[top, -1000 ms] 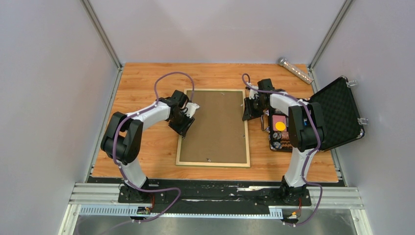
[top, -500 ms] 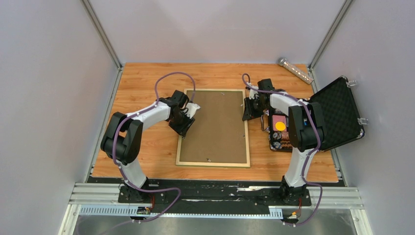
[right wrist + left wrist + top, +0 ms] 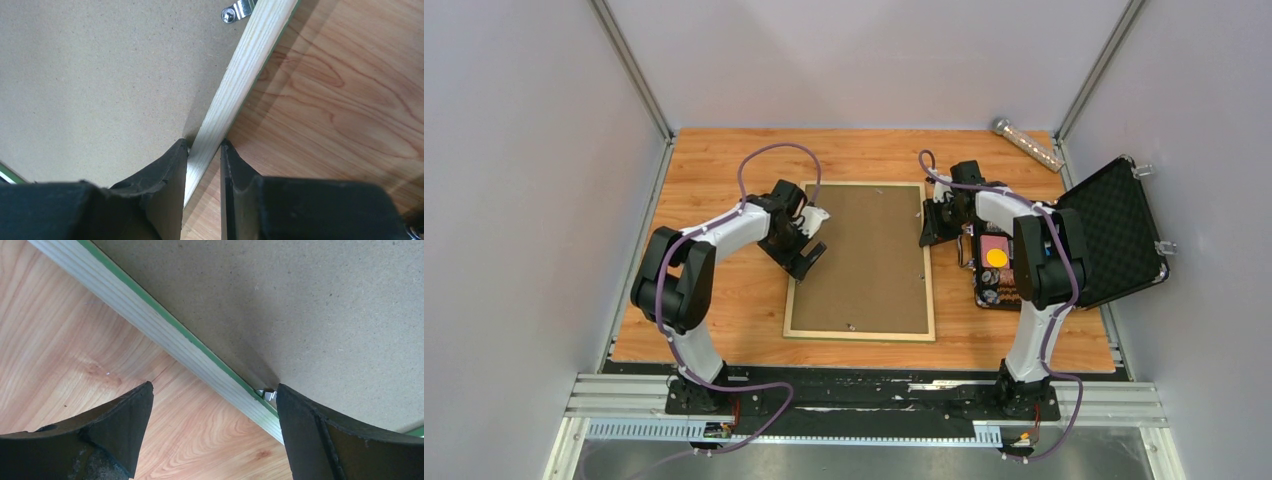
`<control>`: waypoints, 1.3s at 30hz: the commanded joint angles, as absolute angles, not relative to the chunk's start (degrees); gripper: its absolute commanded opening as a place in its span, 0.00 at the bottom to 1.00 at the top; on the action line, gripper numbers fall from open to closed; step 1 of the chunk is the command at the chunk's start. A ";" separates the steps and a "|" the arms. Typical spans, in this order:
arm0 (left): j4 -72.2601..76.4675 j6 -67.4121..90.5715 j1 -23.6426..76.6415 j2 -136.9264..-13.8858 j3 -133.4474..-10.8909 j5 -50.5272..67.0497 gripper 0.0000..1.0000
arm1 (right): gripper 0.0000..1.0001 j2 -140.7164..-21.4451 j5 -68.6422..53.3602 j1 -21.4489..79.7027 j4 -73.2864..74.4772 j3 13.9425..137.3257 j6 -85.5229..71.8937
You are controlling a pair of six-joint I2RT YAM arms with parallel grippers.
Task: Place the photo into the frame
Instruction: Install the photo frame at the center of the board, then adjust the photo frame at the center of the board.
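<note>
The frame [image 3: 929, 290] lies face down mid-table, pale wood back up, with the brown backing board [image 3: 864, 260] set in it. The photo is hidden. My left gripper [image 3: 812, 238] stands open over the frame's left rail [image 3: 150, 322], one finger above the table and the other above the backing board [image 3: 300, 300] beside a small metal tab [image 3: 267, 394]; nothing is held. My right gripper [image 3: 927, 228] is shut on the frame's right rail [image 3: 250, 60], one finger on the board side and one on the outer side.
An open black foam-lined case [image 3: 1114, 230] stands at the right, close to the right arm, with small items [image 3: 996, 262] in its base. A clear tube [image 3: 1028, 143] lies at the back right corner. Grey walls enclose the table.
My left gripper has opened wide from a half-closed hold at the frame's left rail. The right gripper and the frame have not moved.
</note>
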State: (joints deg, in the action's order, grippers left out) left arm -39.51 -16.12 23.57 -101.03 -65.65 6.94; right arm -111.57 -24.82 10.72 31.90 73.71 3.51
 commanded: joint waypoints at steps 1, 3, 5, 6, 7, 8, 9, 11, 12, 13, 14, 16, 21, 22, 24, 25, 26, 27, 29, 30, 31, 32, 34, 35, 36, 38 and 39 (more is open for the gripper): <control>-40.94 -14.97 21.53 -98.36 -68.25 7.97 1.00 | 0.04 -114.90 -21.40 10.72 29.10 74.94 7.03; -41.28 -14.62 20.28 -97.10 -68.86 9.02 1.00 | 0.04 -115.21 -21.20 10.79 29.54 75.43 7.73; -42.03 -14.66 18.93 -96.25 -69.68 10.26 1.00 | 0.04 -115.49 -21.18 10.73 29.91 75.94 8.58; -42.24 -14.61 18.47 -96.02 -70.22 11.11 1.00 | 0.04 -115.62 -21.23 10.72 30.08 76.22 9.05; -42.57 -14.60 17.47 -95.51 -70.44 11.62 1.00 | 0.04 -115.68 -21.56 10.73 30.45 76.60 9.57; -42.64 -14.48 16.95 -95.30 -70.76 12.64 1.00 | 0.04 -115.70 -21.99 10.72 30.72 77.12 10.25; -42.83 -14.32 15.91 -94.93 -70.93 13.04 1.00 | 0.04 -115.79 -22.32 10.80 31.02 77.55 10.81; -42.89 -14.07 14.44 -94.47 -71.46 14.03 1.00 | 0.04 -115.95 -23.14 10.94 31.66 78.60 12.23; -42.80 -13.94 13.94 -94.35 -71.74 14.41 1.00 | 0.04 -116.19 -23.59 10.96 32.09 79.36 13.09; -42.67 -13.66 13.13 -94.03 -71.86 14.54 1.00 | 0.04 -116.52 -24.02 11.05 32.70 80.08 14.03; -42.40 -13.51 12.34 -93.91 -72.08 14.71 1.00 | 0.04 -116.79 -24.41 11.11 33.26 80.89 14.97; -42.10 -13.24 11.43 -93.59 -72.46 14.71 1.00 | 0.04 -117.56 -24.89 11.40 34.24 82.51 16.86; -42.13 -13.13 9.89 -93.47 -73.32 14.87 1.00 | 0.04 -119.91 -26.36 12.46 37.36 86.85 22.96; -42.11 -13.16 9.61 -93.61 -73.40 14.81 1.00 | 0.04 -120.49 -26.77 12.76 38.41 87.87 24.34; -42.03 -13.26 9.32 -93.95 -73.54 14.51 1.00 | 0.04 -121.53 -27.60 13.78 40.09 89.64 27.52; -41.98 -13.33 9.19 -94.04 -73.56 14.42 1.00 | 0.04 -121.96 -27.80 14.43 40.75 90.42 29.50; -41.85 -13.43 8.98 -94.22 -73.56 14.26 1.00 | 0.04 -122.44 -27.90 15.21 41.44 91.13 31.19; -41.67 -13.60 8.84 -94.26 -73.56 14.21 1.00 | 0.04 -122.88 -27.89 15.88 42.08 91.90 32.70; -41.18 -13.99 8.47 -94.28 -73.26 13.62 1.00 | 0.04 -123.91 -27.73 17.40 43.70 94.08 36.24; -40.66 -14.44 8.27 -94.19 -73.15 13.36 1.00 | 0.04 -124.75 -27.77 18.10 44.77 95.23 37.95; -40.46 -14.69 8.18 -94.16 -72.78 12.57 1.00 | 0.04 -125.48 -27.96 18.53 45.81 96.59 39.78; -39.98 -15.34 8.00 -94.12 -72.64 12.22 1.00 | 0.04 -126.25 -28.40 18.85 47.07 98.21 41.64; -39.38 -16.11 7.92 -94.38 -72.08 11.21 1.00 | 0.06 -127.75 -29.76 19.29 49.55 101.14 45.59; -38.92 -16.23 7.91 -94.72 -71.79 10.34 1.00 | 0.06 -128.44 -30.28 19.52 50.59 102.47 47.69; -38.71 -16.45 7.87 -95.00 -71.71 9.92 1.00 | 0.06 -129.06 -30.70 19.71 51.33 103.61 49.98; -38.01 -16.17 7.90 -96.00 -71.78 9.35 1.00 | 0.07 -130.42 -31.12 20.20 52.31 106.09 53.62; -37.82 -16.04 7.91 -97.06 -72.10 9.57 1.00 | 0.07 -131.26 -30.99 20.48 52.94 107.74 55.24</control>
State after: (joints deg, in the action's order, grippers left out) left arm -40.47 -14.92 8.19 -95.81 -71.42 10.94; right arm -128.31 -29.52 19.68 49.28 102.54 38.74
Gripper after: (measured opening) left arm 0.997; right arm 0.251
